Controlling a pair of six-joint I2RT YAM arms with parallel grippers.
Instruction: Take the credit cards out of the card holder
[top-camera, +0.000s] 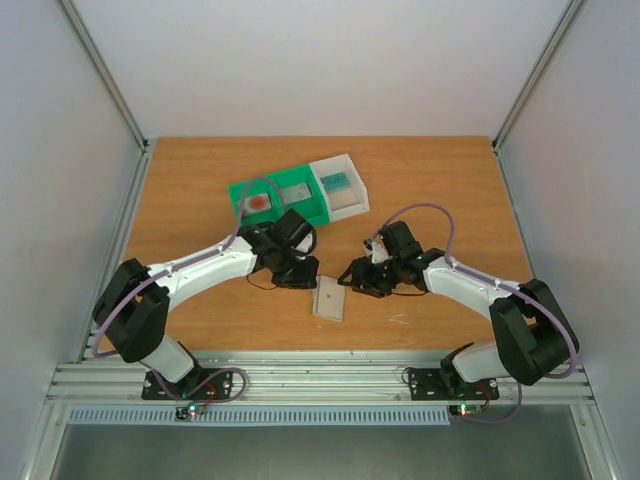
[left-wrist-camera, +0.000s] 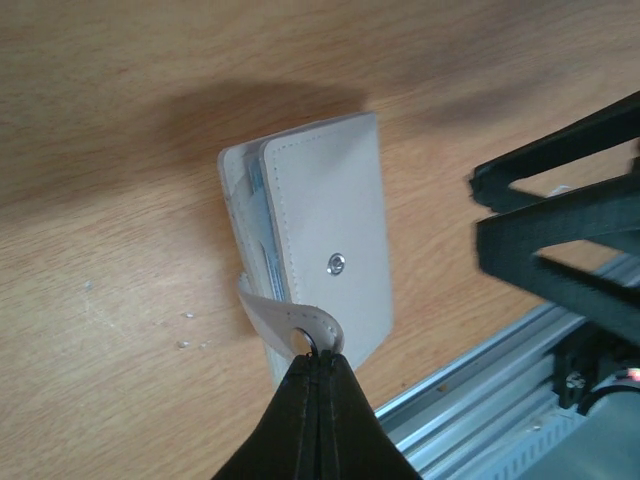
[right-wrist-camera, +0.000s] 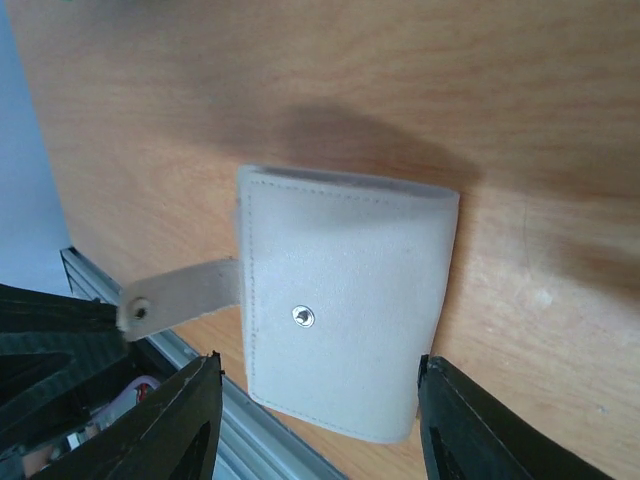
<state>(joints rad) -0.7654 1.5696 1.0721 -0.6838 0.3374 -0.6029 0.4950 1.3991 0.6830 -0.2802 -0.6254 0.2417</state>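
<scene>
The card holder (right-wrist-camera: 340, 310) lies flat on the counter (top-camera: 200, 210), near the front edge, right between the two arms. The left claw (left-wrist-camera: 320, 352) is clenched tight, jaws pressed together on the end of the tab (right-wrist-camera: 180, 293), and that little strap runs out sideways from the holder's long edge. Over on the other side, the right claw (right-wrist-camera: 318, 362) is released, with one finger (right-wrist-camera: 180, 420) off to one side of the holder and the other just beside its far corner. It grips nothing. The snap stud (left-wrist-camera: 337, 263) faces up in the middle of the pale flap. From the left wrist view the holder gapes a little along one long side, and thin edges of the credit cards (left-wrist-camera: 262, 240) show layered inside, with a hint of blue.

At the back of the counter sits the green tray (top-camera: 300, 210) with a white card with a red circle (top-camera: 260, 201) in it. Touching it on the right is the white tray (top-camera: 350, 205), which holds a teal card (top-camera: 335, 181). Both trays are well apart from the holder.
</scene>
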